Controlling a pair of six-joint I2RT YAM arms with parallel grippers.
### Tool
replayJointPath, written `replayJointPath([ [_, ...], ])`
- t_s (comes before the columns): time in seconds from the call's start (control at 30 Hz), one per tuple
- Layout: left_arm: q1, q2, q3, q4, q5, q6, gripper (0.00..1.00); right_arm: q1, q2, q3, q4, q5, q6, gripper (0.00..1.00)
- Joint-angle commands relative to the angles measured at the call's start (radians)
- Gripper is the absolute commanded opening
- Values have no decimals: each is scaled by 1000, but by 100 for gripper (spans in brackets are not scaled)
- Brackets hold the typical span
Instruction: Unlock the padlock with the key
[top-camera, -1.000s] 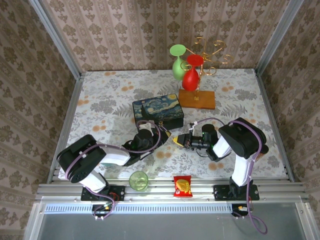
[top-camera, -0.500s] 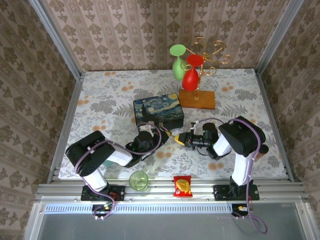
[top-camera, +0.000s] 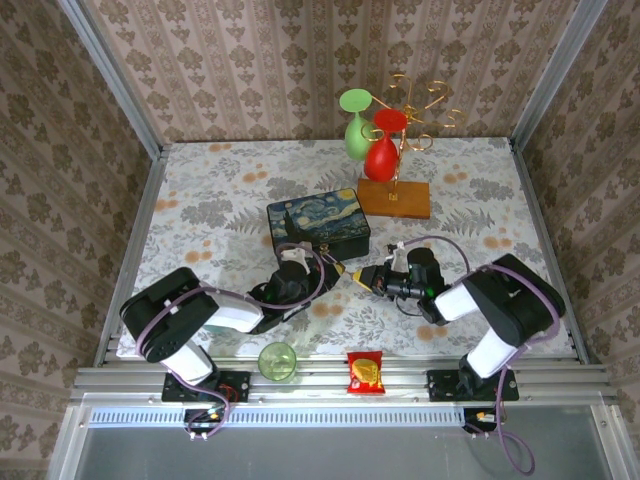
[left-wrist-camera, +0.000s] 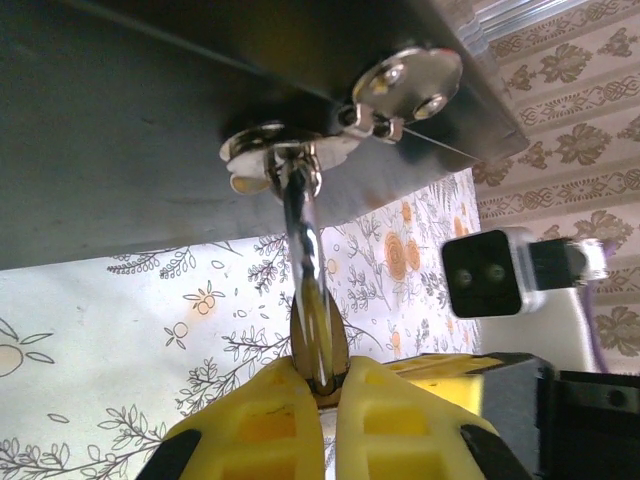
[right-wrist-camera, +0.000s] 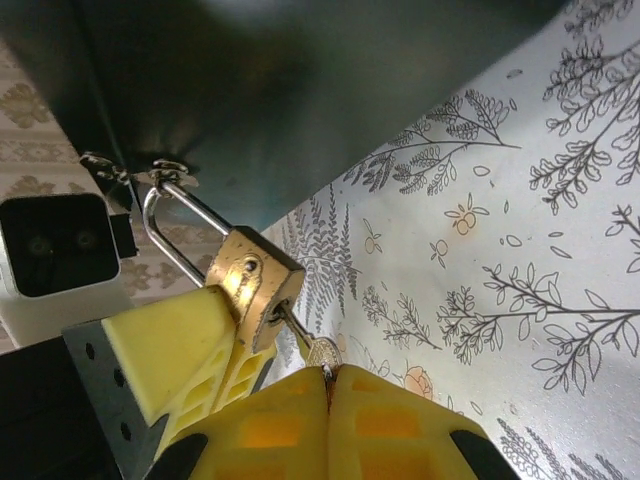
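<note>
Padlock (right-wrist-camera: 255, 278) clamped in left jaws, key (right-wrist-camera: 321, 352) pinched in right jaws

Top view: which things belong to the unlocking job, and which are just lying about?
Job: small brass padlock, silver key, dark painted box, left gripper, right gripper.
Lying about: green cup, red snack packet, wooden stand, green glass, red glass.

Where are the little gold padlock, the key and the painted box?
padlock (right-wrist-camera: 255, 280), right wrist view, brass body.
key (right-wrist-camera: 320, 351), right wrist view, silver head.
painted box (top-camera: 318, 220), top external view, lid.
</note>
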Motion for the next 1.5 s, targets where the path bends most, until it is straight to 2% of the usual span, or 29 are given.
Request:
replayJointPath([
  [0.0,-16,-9,16,32,58,17,0,28,-89,28,-131,101,-131,0],
  [0.17,-15,23,14,141,56,-45,0,31,-43,30,-64,71,-60,0],
  [0.43,-28,26,39,190,75,-91,0,16,126,-29,275,61,54,0],
  [0.5,-33,23,35,175,72,-88,0,16,136,-30,303,59,64,0],
  [0.83,-35,-18,48,-18,37,5,0,-24,-48,-30,0,32,-50,0],
  [0.97,-26,-30,52,-20,28,5,0,-23,-83,-25,-73,47,-66,0],
  [1.07,0,-49,51,-22,27,11,0,-9,-161,-15,-340,182,-147,0],
  [1.23,-19,-78,104,-188,-11,110,0,122,-322,64,-742,484,-233,0],
  [1.3,-21,-60,92,-157,-16,92,0,166,-345,73,-798,574,-209,0],
  [1.37,-16,-39,66,-88,-18,62,0,191,-345,74,-810,614,-174,0],
  [1.47,-19,-8,59,-41,-13,36,0,200,-327,32,-693,612,-119,0],
])
